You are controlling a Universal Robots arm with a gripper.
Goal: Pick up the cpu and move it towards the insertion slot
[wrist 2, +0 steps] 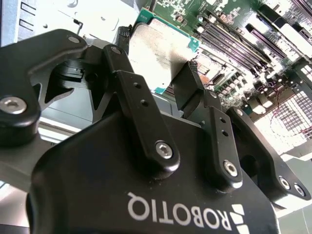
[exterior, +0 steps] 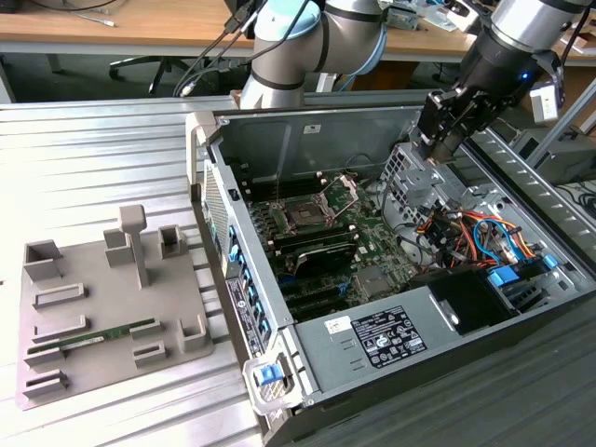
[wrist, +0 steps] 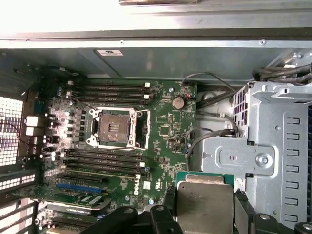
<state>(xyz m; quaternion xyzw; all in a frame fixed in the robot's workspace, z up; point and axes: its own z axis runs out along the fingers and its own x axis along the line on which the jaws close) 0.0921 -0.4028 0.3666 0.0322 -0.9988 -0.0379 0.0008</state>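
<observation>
Gripping cpu (wrist 2: 158, 48) away from insertion slot (wrist: 113, 127)

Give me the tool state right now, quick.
Tool: closed on the cpu, held above the open computer case, away from the insertion slot.

Open air above insertion slot (wrist: 116, 127); metal drive cage (wrist: 265, 151) crowds one side.

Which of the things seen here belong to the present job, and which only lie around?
Belong to the job:
- the cpu, held in the gripper
- the insertion slot, open on the motherboard

Only lying around:
- the grey fixture tray
- the green memory stick on it
- the drive cage
- the coloured cables
</observation>
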